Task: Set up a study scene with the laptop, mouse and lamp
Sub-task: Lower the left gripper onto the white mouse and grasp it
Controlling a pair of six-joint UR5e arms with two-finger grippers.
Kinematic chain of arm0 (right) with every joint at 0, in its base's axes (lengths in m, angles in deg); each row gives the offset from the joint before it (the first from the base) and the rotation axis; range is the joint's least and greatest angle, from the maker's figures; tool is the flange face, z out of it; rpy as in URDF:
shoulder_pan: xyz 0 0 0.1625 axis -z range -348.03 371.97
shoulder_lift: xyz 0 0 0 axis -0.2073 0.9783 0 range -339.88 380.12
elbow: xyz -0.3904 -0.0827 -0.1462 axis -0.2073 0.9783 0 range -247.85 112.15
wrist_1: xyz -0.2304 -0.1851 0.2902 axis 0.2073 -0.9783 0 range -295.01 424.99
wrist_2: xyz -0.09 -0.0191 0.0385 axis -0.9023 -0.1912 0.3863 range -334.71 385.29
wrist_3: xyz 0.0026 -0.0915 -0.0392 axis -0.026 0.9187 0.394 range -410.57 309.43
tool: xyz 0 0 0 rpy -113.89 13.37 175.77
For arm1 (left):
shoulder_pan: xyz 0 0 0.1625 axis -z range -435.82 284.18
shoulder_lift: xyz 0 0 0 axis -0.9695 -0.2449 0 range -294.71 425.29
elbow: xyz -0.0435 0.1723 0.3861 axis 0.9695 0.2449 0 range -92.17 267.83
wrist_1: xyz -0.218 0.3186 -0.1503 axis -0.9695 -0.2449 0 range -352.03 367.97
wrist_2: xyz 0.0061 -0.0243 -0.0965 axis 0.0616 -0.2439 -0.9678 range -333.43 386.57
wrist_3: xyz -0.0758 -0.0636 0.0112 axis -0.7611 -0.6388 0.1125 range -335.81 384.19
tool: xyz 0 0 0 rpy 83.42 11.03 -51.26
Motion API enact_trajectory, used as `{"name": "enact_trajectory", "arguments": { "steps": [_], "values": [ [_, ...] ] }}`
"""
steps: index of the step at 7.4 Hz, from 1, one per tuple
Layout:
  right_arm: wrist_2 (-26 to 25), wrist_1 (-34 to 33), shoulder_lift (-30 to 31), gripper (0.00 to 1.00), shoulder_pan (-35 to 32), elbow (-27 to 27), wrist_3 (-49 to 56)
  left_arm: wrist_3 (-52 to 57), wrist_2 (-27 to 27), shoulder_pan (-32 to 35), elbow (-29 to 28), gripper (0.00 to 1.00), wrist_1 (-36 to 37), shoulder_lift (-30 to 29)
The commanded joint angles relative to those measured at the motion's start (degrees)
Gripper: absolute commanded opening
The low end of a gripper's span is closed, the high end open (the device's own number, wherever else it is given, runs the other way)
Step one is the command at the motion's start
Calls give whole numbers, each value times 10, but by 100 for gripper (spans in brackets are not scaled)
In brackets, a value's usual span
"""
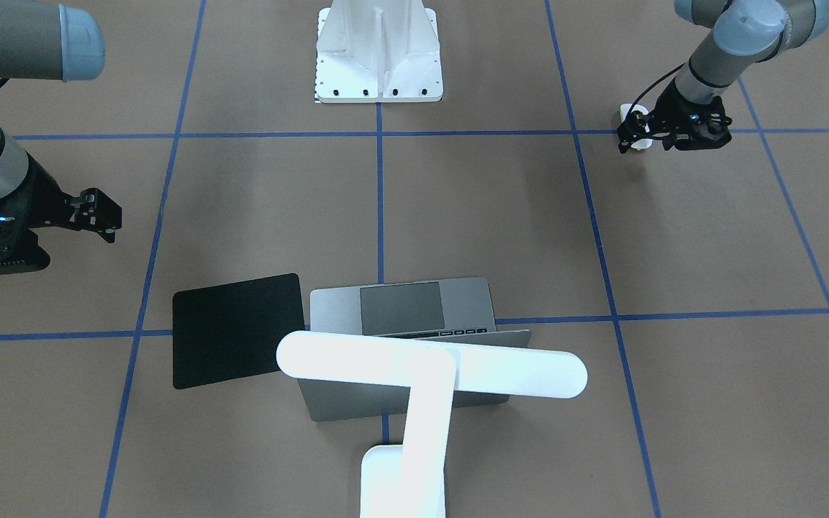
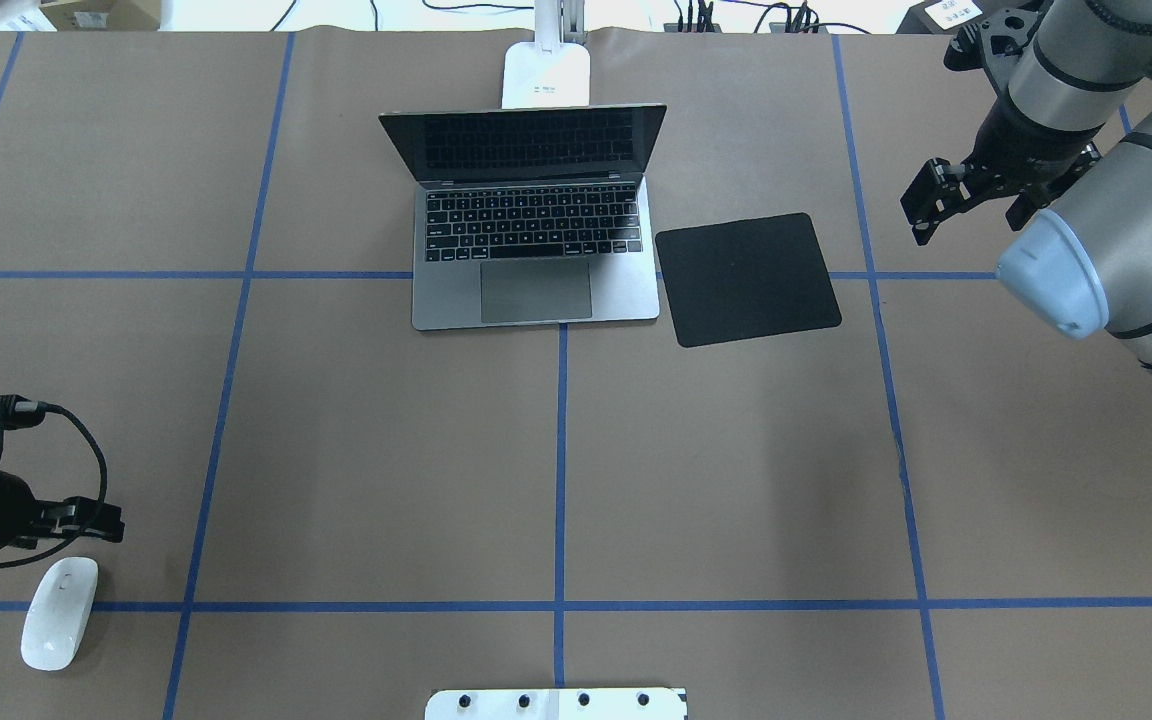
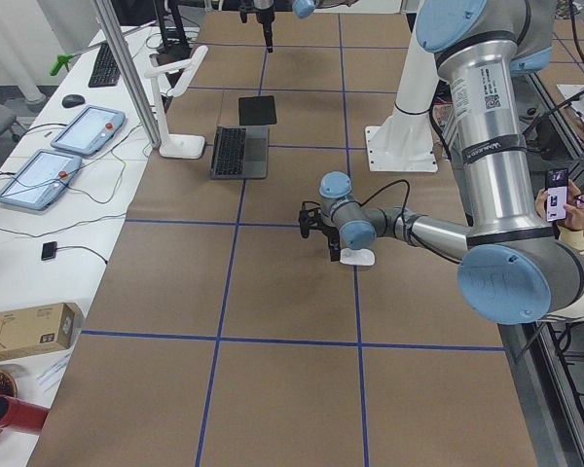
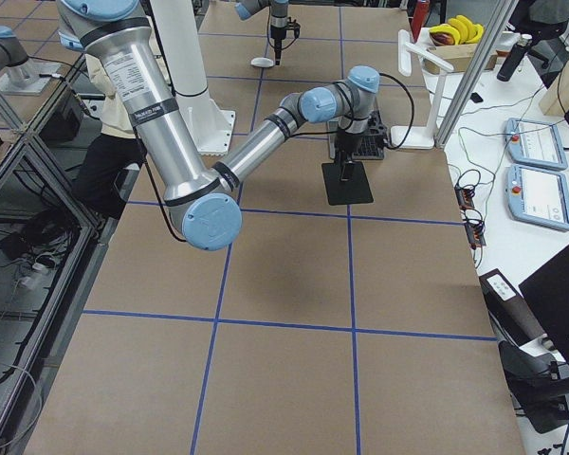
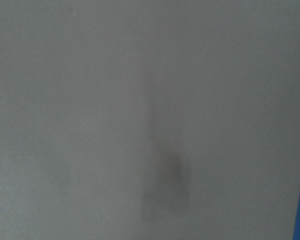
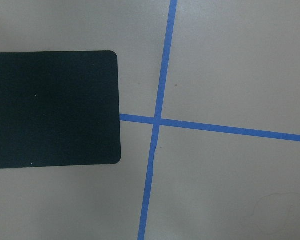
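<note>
The laptop (image 2: 536,250) stands open at the table's far middle, with the screen toward the robot. The lamp (image 1: 429,370) stands just behind it, its bar head over the lid; its base (image 2: 546,75) shows in the overhead view. The mouse (image 2: 59,612) lies on the table at the near left. My left gripper (image 2: 101,523) is low beside the mouse's far end and is open and empty. My right gripper (image 2: 921,222) hovers to the right of the black mat, is also open, and holds nothing.
A flat black square mat (image 2: 748,278) lies just right of the laptop and shows in the right wrist view (image 6: 52,107). The white ribbed pedestal (image 1: 378,50) stands at the robot's edge. Blue tape lines grid the brown table. Tablets and cables lie beyond the far edge.
</note>
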Motion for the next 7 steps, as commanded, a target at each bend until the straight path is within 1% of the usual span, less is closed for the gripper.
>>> {"name": "enact_trajectory", "arguments": {
  "steps": [1, 4, 5, 7],
  "values": [
    [-2, -1, 0, 100, 0, 0, 0, 0, 26, -31, 10, 100, 0, 26],
    [-2, -3, 0, 100, 0, -1, 0, -21, 44, -62, 10, 100, -4, 35],
    [-2, -3, 0, 100, 0, -2, 0, -27, 63, -84, 10, 100, -5, 35],
    [-3, -3, 1, 100, -1, -1, 1, -33, 69, -109, 10, 100, -7, 35]
  ]
}}
